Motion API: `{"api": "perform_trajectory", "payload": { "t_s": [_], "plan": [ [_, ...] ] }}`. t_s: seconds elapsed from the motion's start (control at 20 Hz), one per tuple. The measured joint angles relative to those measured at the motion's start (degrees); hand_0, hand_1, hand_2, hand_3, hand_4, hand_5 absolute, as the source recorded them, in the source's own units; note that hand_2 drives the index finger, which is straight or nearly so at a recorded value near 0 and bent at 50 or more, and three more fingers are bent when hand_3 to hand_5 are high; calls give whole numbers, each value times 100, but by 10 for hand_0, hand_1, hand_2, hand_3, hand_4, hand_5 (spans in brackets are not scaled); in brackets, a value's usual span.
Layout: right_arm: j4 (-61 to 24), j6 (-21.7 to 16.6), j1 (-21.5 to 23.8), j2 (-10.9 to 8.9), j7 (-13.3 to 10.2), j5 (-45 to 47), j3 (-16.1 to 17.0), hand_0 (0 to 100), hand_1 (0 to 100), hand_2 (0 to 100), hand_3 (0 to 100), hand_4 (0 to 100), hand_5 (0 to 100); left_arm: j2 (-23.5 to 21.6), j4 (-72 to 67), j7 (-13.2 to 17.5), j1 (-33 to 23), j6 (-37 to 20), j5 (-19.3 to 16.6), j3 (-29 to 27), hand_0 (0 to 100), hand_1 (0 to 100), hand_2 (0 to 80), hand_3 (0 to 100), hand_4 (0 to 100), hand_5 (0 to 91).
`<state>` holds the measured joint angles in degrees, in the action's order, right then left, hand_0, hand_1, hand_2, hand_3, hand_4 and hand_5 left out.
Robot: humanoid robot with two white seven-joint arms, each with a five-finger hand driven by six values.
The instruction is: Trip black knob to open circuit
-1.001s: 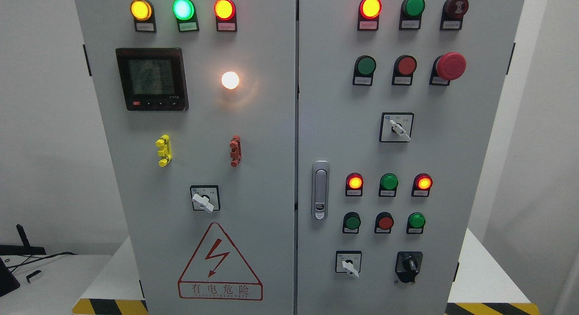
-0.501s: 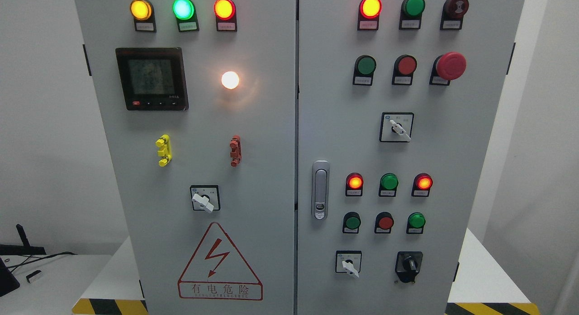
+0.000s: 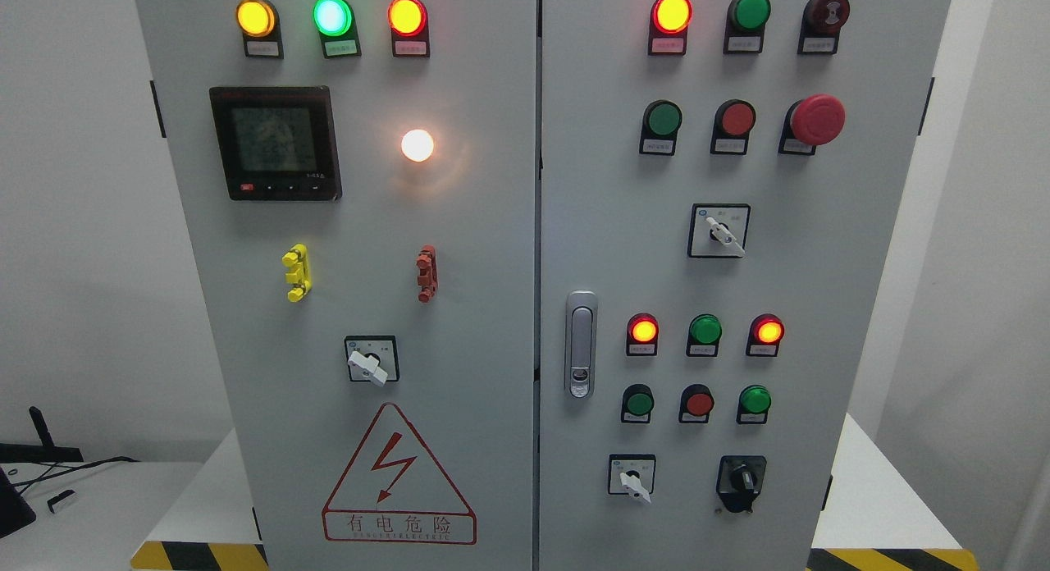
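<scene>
Fingers of either robot hand appear nowhere in the frame, so whether they are spread or curled cannot be told. At the lower right of the grey cabinet (image 3: 492, 226), the black knob (image 3: 742, 480) sits untouched just right of a white selector switch (image 3: 632, 477). Lower left, a red warning triangle (image 3: 399, 475) with a lightning bolt reads "有电危险".

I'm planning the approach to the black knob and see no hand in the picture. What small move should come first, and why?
Probably raise the right arm toward the black knob. It sits at the lower right of the right door, untouched, and neither hand is in view yet, so nothing can turn it until a hand comes near.
</scene>
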<state>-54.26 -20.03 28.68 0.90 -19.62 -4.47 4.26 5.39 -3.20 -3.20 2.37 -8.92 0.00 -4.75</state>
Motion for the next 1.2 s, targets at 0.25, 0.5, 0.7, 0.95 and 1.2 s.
{"api": "perform_trajectory", "payload": {
  "t_s": [0.25, 0.5, 0.7, 0.95, 1.2],
  "plan": [
    [-955, -217, 273, -32, 32, 2, -114, 289, 320, 238, 473, 453, 477, 0, 0, 0, 0, 0, 0, 0, 120, 389, 0, 0, 0, 0],
    [-1981, -267, 563, -53, 50, 0, -228, 295, 331, 260, 483, 484, 522, 2, 0, 0, 0, 0, 0, 0, 120, 389, 0, 0, 0, 0],
    [-2733, -277, 707, -64, 57, -4, -290, 297, 339, 277, 510, 526, 566, 2, 0, 0, 0, 0, 0, 0, 120, 389, 0, 0, 0, 0],
    [-3592, -298, 796, -73, 60, -19, -339, 300, 343, 281, 526, 545, 584, 2, 0, 0, 0, 0, 0, 0, 120, 389, 0, 0, 0, 0],
    [-4304, -302, 805, -79, 78, -197, -369, 210, 547, 277, 503, 553, 608, 2, 0, 0, 0, 0, 0, 0, 120, 389, 0, 0, 0, 0]
  ]
}}
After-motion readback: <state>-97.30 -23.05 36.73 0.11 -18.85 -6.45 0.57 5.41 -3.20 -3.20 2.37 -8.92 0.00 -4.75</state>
